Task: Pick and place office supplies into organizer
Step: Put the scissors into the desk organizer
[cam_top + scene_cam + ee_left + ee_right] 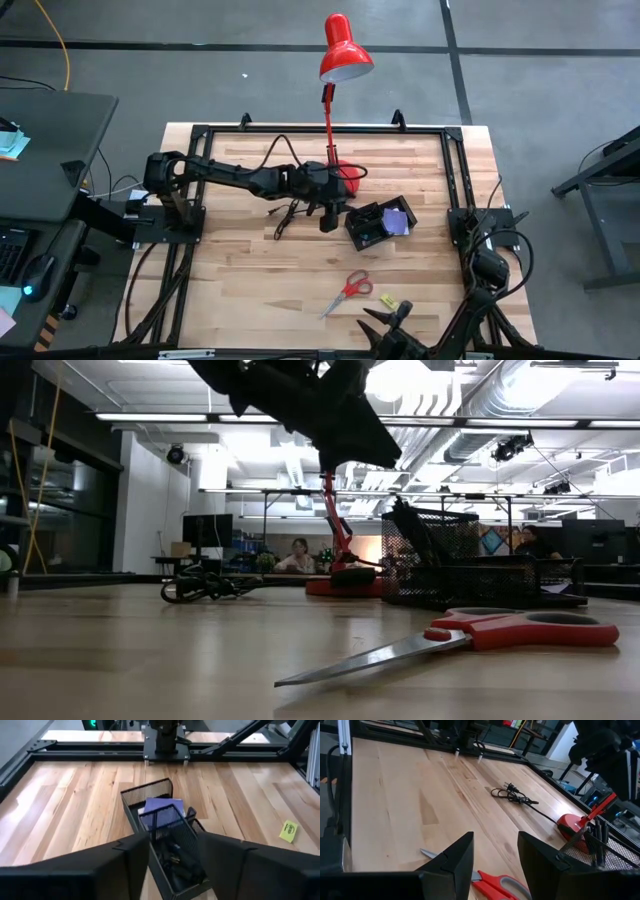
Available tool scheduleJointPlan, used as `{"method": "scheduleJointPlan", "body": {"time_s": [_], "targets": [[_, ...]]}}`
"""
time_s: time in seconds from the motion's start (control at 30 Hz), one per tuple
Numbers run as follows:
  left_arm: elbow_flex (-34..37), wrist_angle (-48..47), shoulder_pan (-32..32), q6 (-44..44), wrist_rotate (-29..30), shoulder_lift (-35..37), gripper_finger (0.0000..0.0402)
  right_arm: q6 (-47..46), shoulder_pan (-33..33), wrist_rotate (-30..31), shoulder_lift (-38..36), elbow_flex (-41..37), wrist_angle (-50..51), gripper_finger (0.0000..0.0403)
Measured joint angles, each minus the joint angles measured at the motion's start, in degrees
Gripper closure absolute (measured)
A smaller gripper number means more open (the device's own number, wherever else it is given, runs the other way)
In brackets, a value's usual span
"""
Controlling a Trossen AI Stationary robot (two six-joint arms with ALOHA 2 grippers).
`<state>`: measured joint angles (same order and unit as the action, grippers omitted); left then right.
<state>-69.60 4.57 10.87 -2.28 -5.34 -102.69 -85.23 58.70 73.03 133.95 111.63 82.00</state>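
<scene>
The black mesh organizer (378, 224) stands on the table's far right half, beside the red lamp's base. It holds a purple sticky-note pad (161, 809) and black pens (175, 862). My left gripper (328, 222) hovers open just left of the organizer and well above the table (335, 430); in the left wrist view its fingers frame the organizer's end (172, 865). Red-handled scissors (347, 292) and a yellow-green piece (388, 301) lie flat near the near edge. My right gripper (385, 320) waits open by the near edge, pointing at the scissors (492, 884). No pink pad shows.
A red desk lamp (340, 60) stands with its round base (345, 178) just beyond the organizer. A black coiled cable (285, 212) lies under the left arm. Bare wood stretches across the near left half of the table (240, 290). People sit far behind the table (298, 555).
</scene>
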Motion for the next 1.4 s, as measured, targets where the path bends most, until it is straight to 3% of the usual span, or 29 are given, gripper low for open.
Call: {"method": "scheduleJointPlan", "body": {"time_s": [0.17,0.33,0.47,0.63,0.77,0.97,1.2,1.33,1.4], "targets": [[-0.5,0.0,0.0,-0.3,0.0,0.1,0.0207,0.0,-0.8,0.2,1.1,0.0,0.0,0.0258],[-3.6,-6.4,0.0,0.0,-1.0,3.1,0.0197,-1.7,-1.4,-0.7,2.2,-0.1,0.8,0.0258],[-4.5,-8.4,-1.1,-0.3,-5.5,6.9,0.0212,-4.9,-0.8,-0.7,2.3,-0.1,2.5,0.0258],[-4.0,-9.8,-5.3,-0.1,-13.4,11.5,0.0245,-6.5,1.1,3.6,2.3,-0.1,2.2,0.0258],[0.0,-7.7,-11.5,-0.8,-13.2,13.7,0.0270,-6.7,2.3,4.9,2.3,0.0,1.1,0.0258],[12.1,9.4,-21.2,1.1,-7.9,15.6,0.0285,-7.5,2.5,4.7,2.3,0.0,1.0,0.0258],[33.8,44.3,-29.1,3.0,3.5,15.9,0.0286,-7.6,1.3,4.9,2.3,0.0,0.9,0.0258],[40.5,56.7,-29.6,4.0,3.4,16.1,0.0286,-7.5,-0.7,5.2,2.2,0.2,2.3,0.0258],[42.1,60.3,-29.8,4.2,3.0,16.8,0.0286,-8.8,-2.2,1.4,1.3,1.1,3.5,0.0258]]}}
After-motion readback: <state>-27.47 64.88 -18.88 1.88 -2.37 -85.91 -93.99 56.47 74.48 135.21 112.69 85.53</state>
